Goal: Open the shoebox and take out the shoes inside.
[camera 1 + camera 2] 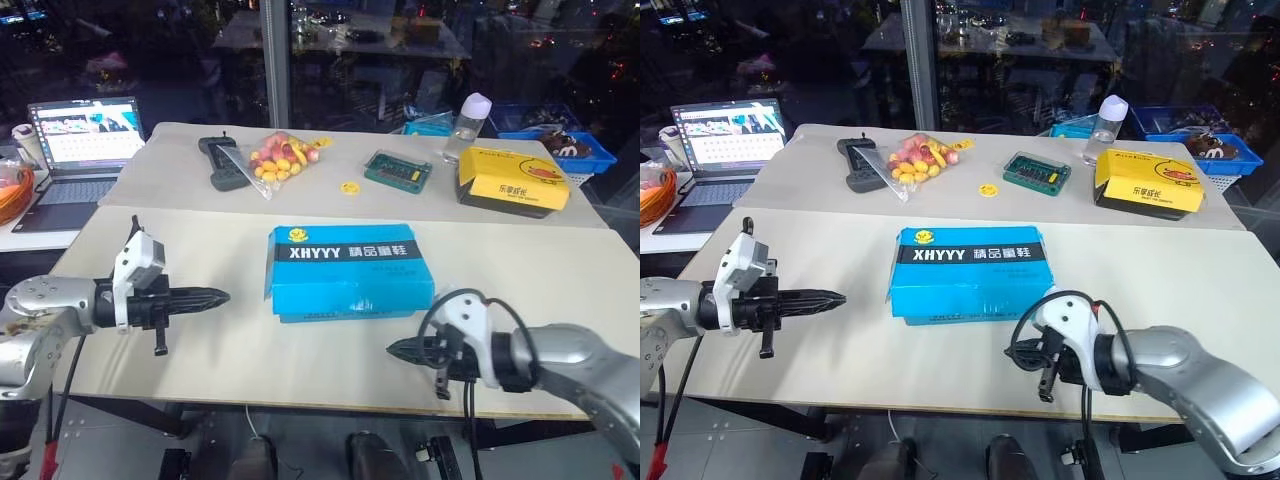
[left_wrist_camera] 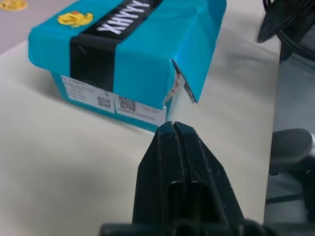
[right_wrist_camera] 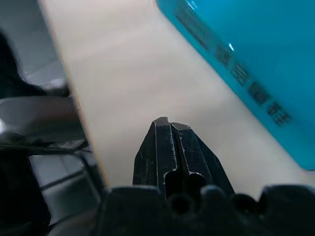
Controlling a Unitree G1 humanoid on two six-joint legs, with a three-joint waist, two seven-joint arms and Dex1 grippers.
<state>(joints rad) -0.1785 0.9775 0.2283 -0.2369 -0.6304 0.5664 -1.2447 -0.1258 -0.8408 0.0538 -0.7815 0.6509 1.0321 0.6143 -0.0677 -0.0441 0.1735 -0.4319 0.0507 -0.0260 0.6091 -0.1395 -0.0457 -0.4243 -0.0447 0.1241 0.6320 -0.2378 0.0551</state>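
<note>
The shoebox (image 1: pixel 350 270) lay shut in the middle of the near tabletop (image 1: pixel 200 330), its lid down and the black lettered band facing up. No shoes were to be seen, so I judged them inside.

My left hand (image 1: pixel 222 296) hovered just off the box's left side, fingers pressed together and empty, pointing toward it. My right hand (image 1: pixel 392 348) hung low near the box's front right corner, apart from the box, its fingers likewise pressed together on nothing.

As I judged it, the opening step had not begun: neither hand touched the box. In my left wrist view the lid's corner flap (image 2: pixel 183 88) stood slightly away from the wall. The next move would call for spreading a hand's fingers, catching the lid's edge, and lifting while the other hand steadied the base.
</note>
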